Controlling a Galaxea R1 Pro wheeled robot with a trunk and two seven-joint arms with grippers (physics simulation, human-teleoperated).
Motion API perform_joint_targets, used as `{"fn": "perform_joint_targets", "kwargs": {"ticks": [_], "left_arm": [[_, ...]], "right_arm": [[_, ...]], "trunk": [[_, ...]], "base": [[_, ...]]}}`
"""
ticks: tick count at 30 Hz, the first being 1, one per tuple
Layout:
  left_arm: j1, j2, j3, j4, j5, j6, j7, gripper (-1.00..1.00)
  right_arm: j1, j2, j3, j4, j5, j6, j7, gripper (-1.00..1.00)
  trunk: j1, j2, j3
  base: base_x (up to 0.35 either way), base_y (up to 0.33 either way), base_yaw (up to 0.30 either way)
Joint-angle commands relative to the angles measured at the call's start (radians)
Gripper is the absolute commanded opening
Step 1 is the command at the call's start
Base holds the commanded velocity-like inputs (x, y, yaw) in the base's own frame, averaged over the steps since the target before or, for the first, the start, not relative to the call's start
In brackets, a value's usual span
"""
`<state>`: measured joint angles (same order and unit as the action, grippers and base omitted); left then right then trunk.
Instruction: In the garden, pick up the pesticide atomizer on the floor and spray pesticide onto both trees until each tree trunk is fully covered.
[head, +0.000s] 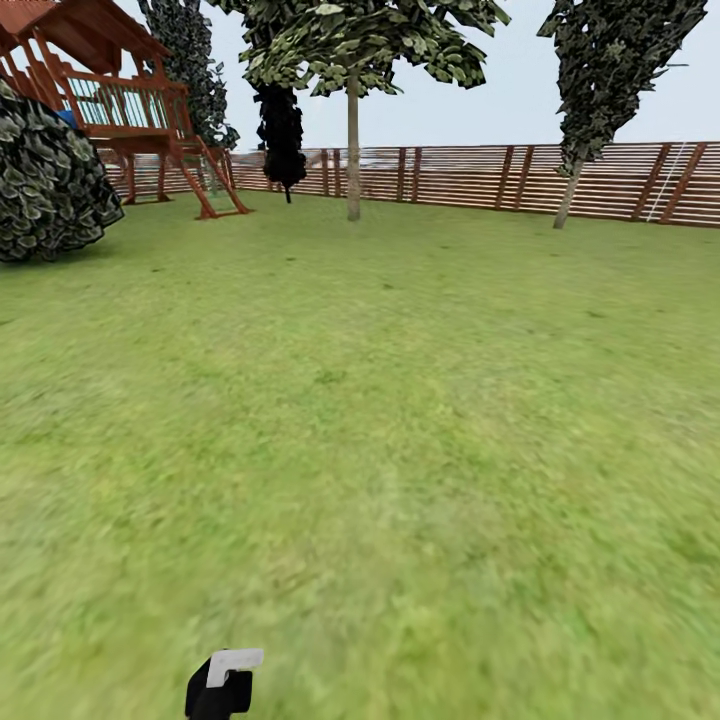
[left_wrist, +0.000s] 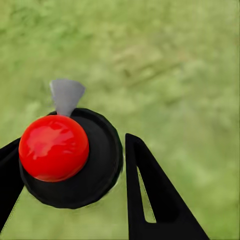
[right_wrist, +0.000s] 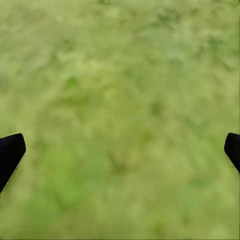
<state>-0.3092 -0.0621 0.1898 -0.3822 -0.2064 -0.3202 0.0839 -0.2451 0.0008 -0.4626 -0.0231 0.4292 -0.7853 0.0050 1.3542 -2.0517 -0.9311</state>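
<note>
Lawn (head: 400, 420): filled most of the head view, from bottom edge up to the fence; blurred green in both wrist views.
Fence (head: 470, 175): brown slats, ran across the upper part of the head view behind the trees.
Trees: one trunk (head: 353, 150) upper centre, straight and pale, foliage above it; a second tree (head: 575, 180) upper right, thin leaning trunk before the fence; both well apart from the robot, at the far end of the lawn.
Dark tree (head: 280, 130): near-black, left of the centre trunk, by the fence.
Bush (head: 50, 180): round, dark-leaved, upper left edge of the head view.
Play tower (head: 120, 100): red-brown wood with railing and ladder, upper left corner, just behind the bush.
Atomizer (left_wrist: 70, 160): sat between the left fingers in the left wrist view, lower left of that frame; black round body, red ball (left_wrist: 54, 147) on top, grey nozzle (left_wrist: 66, 95) above the ball. Showed in the head view at bottom edge, left of centre, as a black shape with a white-grey piece (head: 222, 680).
Left gripper (left_wrist: 70, 175): clamped on the atomizer, one black finger (left_wrist: 160, 200) on each side.
Right gripper (right_wrist: 120, 150): fingers spread wide, tips at the two side edges of the right wrist view, only grass between them.
</note>
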Motion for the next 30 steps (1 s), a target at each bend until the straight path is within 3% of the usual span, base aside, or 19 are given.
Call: {"fn": "perform_joint_targets", "kwargs": {"ticks": [1, 30], "left_arm": [[-0.001, -0.001, 0.005, 0.000, -0.010, -0.003, 0.004, -1.00], [-0.001, 0.000, 0.006, 0.000, -0.011, -0.003, 0.007, -1.00]], "right_arm": [[0.000, 0.000, -0.008, 0.000, 0.008, -0.002, 0.001, 1.00], [0.000, 0.001, -0.008, 0.000, 0.006, -0.002, -0.006, 1.00]], "trunk": [[0.000, 0.000, 0.001], [0.000, 0.000, 0.005]], "base": [[0.342, 0.000, 0.000], [0.342, 0.000, 0.000]]}}
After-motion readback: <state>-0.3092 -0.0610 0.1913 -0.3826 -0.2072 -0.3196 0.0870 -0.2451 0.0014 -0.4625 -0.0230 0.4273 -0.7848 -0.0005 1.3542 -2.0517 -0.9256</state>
